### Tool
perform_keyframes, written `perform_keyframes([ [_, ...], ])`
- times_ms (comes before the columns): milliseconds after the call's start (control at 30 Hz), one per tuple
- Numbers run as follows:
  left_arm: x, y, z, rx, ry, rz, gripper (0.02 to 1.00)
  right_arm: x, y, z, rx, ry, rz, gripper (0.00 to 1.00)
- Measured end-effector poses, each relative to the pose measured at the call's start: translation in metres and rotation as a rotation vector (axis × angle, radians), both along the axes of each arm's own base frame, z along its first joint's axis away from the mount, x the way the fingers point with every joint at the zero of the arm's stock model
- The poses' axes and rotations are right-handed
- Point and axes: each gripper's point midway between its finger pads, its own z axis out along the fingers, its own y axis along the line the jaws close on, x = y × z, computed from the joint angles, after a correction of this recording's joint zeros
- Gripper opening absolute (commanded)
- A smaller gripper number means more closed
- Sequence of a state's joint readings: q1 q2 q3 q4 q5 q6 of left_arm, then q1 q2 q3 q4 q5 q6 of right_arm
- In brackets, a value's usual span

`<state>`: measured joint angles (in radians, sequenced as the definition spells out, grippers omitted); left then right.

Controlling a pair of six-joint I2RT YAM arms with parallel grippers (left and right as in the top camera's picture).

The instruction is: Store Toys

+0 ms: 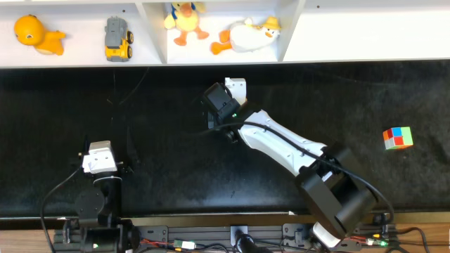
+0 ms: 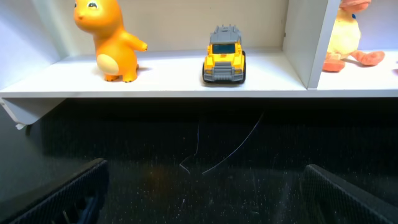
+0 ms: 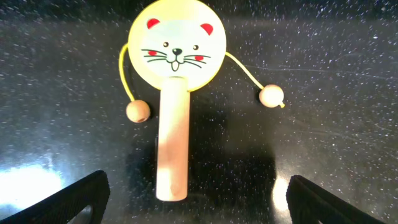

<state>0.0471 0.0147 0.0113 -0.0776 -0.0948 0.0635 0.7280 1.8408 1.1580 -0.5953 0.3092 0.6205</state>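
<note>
1. Sitting at 8 o'clock on the black surface (image 1: pixel 169 176), the left end effector (image 2: pixel 205 199) is spread wide and holds nothing. It faces the shelf (image 1: pixel 84 60) along the 12 o'clock edge.
2. Toys on the shelf, left to right: orange figure (image 1: pixel 39 35), yellow truck (image 1: pixel 118 40), yellow duck plush (image 1: pixel 184 21), white duck plush (image 1: pixel 249 35). All four look stored.
3. The right end effector (image 3: pixel 196 199) hangs over the middle of the surface, a bit toward 12 o'clock. Its fingers are wide and hold nothing.
4. Beneath it, the cat-face rattle drum (image 3: pixel 174 93) lies flat on the surface, face up. Its wooden handle (image 3: pixel 173 143) points back toward the gap between the open fingers. A bead (image 3: pixel 138 111) on a string lies on each side of the handle.
5. Step in hand, my read: pick up the rattle.
   - Come straight down and centre on the handle's mid-length, not the round head.
   - Close across the handle's width.
   - Keep the fingers off the beads and strings so nothing snags.
   - Lift level and slowly, since the beads will probably swing.
6. The colour cube (image 1: pixel 397 138) sits at 3 o'clock, well apart from both arms and not yet stored. It is likely next.
</note>
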Motion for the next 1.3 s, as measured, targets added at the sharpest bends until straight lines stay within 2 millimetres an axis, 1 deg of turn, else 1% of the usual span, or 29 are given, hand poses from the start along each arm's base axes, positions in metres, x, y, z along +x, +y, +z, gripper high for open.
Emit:
perform_keyframes([
  [167,0.0,0.0,-0.0002,0.0,0.0,0.0,0.998,-0.0028,0.0003,-0.0098,-0.009,0.027,0.011,0.912],
  [200,0.0,0.0,0.0,0.0,0.0,0.0,0.998,-0.003,0.0002,-0.011,-0.012,0.03,0.014,0.886],
  [233,0.0,0.0,0.0,0.0,0.0,0.0,0.998,-0.0028,-0.0001,-0.0112,-0.014,0.029,0.014,0.787],
  [333,0.0,0.0,0.0,0.0,0.0,0.0,0.998,-0.0023,0.0007,-0.0108,-0.013,0.028,0.018,0.606],
  [367,0.0,0.0,0.0001,0.0,0.0,0.0,0.998,-0.0022,0.001,-0.0108,-0.014,0.029,0.021,0.492],
  [400,0.0,0.0,0.0001,0.0,0.0,0.0,0.998,-0.0023,0.0009,-0.0109,-0.014,0.03,0.021,0.443],
  [500,0.0,0.0,0.0001,0.0,0.0,0.0,0.998,-0.0019,0.0015,-0.0108,-0.011,0.029,0.02,0.382],
  [600,0.0,0.0,0.0,0.0,0.0,0.0,0.998,-0.0019,0.0015,-0.0108,-0.012,0.03,0.022,0.358],
  [667,0.0,0.0,0.0,0.0,0.0,0.0,0.998,-0.002,0.0018,-0.0108,-0.012,0.029,0.022,0.316],
  [733,0.0,0.0,0.0,0.0,0.0,0.0,0.998,-0.0018,0.0019,-0.0108,-0.011,0.029,0.021,0.297],
  [767,0.0,0.0,0.0,0.0,0.0,0.0,0.998,-0.0016,0.0018,-0.0108,-0.011,0.028,0.021,0.248],
  [833,0.0,0.0,0.0,0.0,0.0,0.0,0.998,-0.0014,0.0023,-0.0106,-0.01,0.027,0.023,0.191],
  [867,0.0,0.0,0.0,0.0,0.0,0.0,0.998,-0.0011,0.0026,-0.0104,-0.01,0.026,0.024,0.148],
  [1133,0.0,0.0,0.0,0.0,0.0,0.0,0.998,-0.0012,0.0033,-0.0106,-0.006,0.027,0.023,0.132],
  [1300,0.0,0.0,0.0,0.0,0.0,0.0,0.998,-0.0099,-0.0026,-0.0068,-0.049,0.037,0.029,0.128],
])
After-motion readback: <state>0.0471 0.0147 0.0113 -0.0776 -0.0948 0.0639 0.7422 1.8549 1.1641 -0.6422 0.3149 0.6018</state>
